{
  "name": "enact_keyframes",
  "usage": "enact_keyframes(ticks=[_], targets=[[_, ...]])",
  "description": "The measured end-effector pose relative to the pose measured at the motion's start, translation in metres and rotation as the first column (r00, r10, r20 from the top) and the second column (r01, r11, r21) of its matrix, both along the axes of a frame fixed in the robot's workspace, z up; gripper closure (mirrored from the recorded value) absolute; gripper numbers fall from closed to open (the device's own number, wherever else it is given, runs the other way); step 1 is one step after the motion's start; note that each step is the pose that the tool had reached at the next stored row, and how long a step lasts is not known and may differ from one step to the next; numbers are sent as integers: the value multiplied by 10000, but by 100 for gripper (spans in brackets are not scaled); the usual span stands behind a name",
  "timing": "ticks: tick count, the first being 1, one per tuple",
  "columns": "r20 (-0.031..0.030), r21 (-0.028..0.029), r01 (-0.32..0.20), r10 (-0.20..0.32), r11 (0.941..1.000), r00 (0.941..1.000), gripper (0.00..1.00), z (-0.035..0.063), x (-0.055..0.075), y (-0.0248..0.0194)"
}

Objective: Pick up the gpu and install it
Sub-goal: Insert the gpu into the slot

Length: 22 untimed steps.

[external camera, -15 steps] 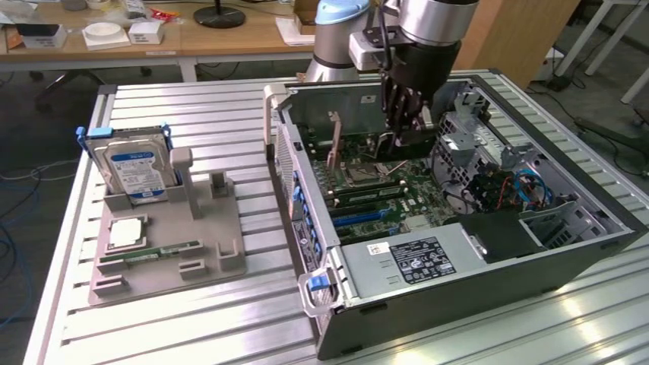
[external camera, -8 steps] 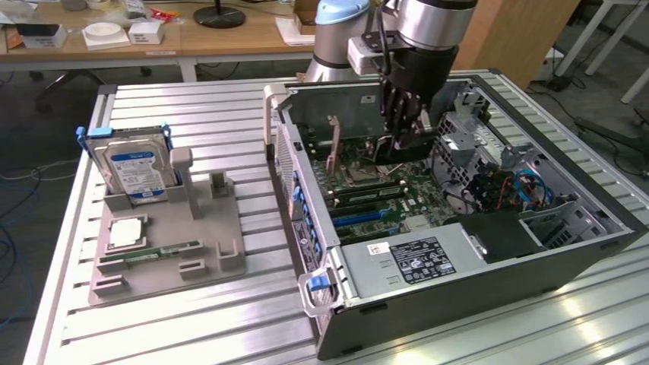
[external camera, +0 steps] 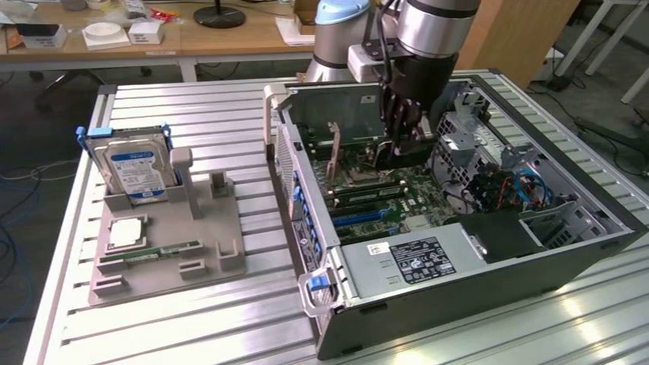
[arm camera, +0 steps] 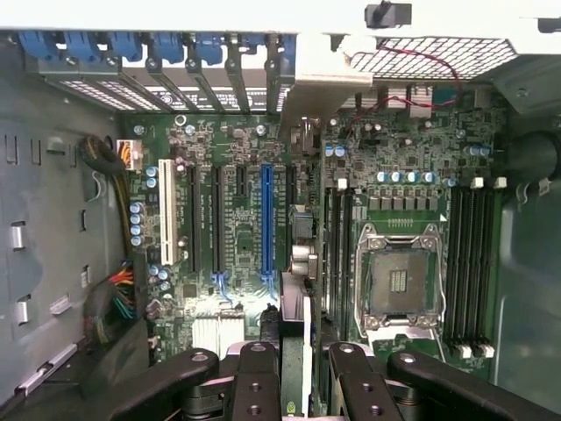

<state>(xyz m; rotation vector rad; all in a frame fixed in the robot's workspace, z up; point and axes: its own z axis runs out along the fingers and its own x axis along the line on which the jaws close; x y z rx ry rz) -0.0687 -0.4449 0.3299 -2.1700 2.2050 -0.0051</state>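
1. One ribbed aluminium work table (external camera: 182,114) carries all items.
2. One black tower computer case (external camera: 487,296) lies on its side on the table, with the side panel off.
3. One silver-and-black robot arm (external camera: 436,23) reaches down into the case.
4. One grey moulded parts fixture (external camera: 218,251) sits outside the case, to the exterior view's left of it.
5. One green motherboard (arm camera: 237,149) lines the case floor.
6. One boxy silver hard drive with a blue label (external camera: 137,163) stands upright in the fixture.
7. One black-fingered gripper (arm camera: 298,386) is inside the case, its fingers (arm camera: 254,377) closed narrow on the card.
8. One thin dark gpu card (arm camera: 295,333) is seen edge-on in the gripper's grasp, over the motherboard. Its long axis runs from the gripper toward the case's slotted rear wall, and its silvery bracket end is nearest that wall. It lies between one blue expansion slot (arm camera: 267,219) and one empty square processor socket (arm camera: 399,281). Whether it is seated cannot be determined.
9. One white expansion slot (arm camera: 164,210) lies beyond the blue one.
10. One narrow green memory stick (external camera: 152,252) and one square silver chip (external camera: 124,232) rest on the fixture.
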Motion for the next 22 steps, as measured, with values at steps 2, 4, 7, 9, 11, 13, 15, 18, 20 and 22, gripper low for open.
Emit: enact_keyframes(ticks=[2,4,7,9,11,13,15,18,20,22], targets=[[-1,0,-1,1,10000,10000,73,-22,-6,-1],[-2,8,-2,2,10000,10000,73,-46,-18,-1],[-2,19,-5,5,10000,10000,73,-64,-23,-2],[-2,20,-5,5,10000,10000,73,-73,-24,-2],[-2,19,-5,5,10000,10000,73,-74,-24,-3],[-2,20,-5,5,10000,10000,73,-74,-24,-3],[-2,20,-6,6,10000,10000,73,-75,-24,-2],[-1,20,-5,5,10000,10000,73,-82,-32,-2],[-1,22,-6,6,10000,10000,73,-87,-35,-2],[-1,21,-4,4,10000,10000,73,-93,-51,-3]])
